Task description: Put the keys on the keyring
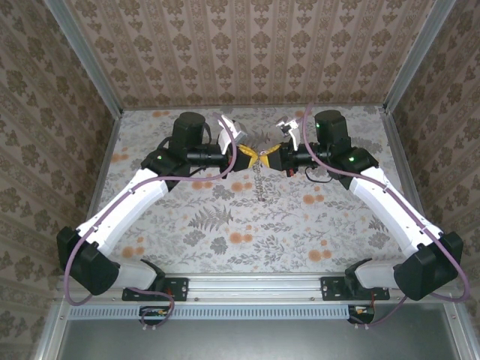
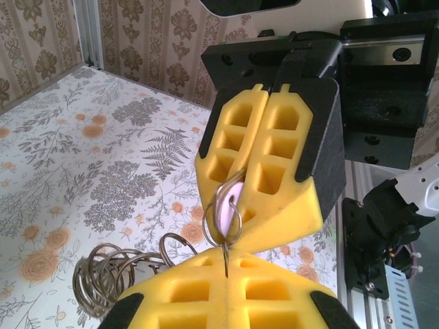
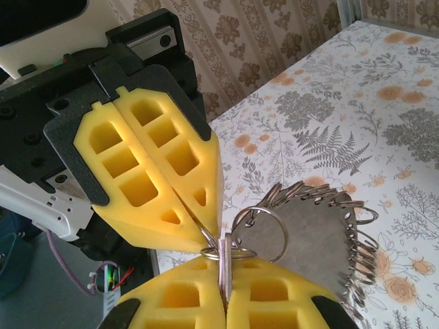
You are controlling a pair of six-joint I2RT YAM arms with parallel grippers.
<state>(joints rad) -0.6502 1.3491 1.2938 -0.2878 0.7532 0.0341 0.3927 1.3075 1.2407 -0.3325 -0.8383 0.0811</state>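
Since the floral-printed table (image 1: 187,232) lies beneath the thin dark round wire keyring (image 3: 263,208), which is held up in the air, the step in hand looks like the threading itself rather than any pickup. The yellow-padded left gripper (image 2: 225,271) is clenched on the keyring, whose wire runs into the seam between its pads. The matching right gripper (image 3: 223,274) faces it across the keyring and is clamped on a small pale flat piece (image 2: 230,204), seemingly one key, lying against the loop. A jagged silvery chain of small metal rings hangs straight below the keyring. The next move, I judge, calls for a fine slide of that piece along the wire's opening against a firm left grip. Whether it is already threaded I cannot tell.
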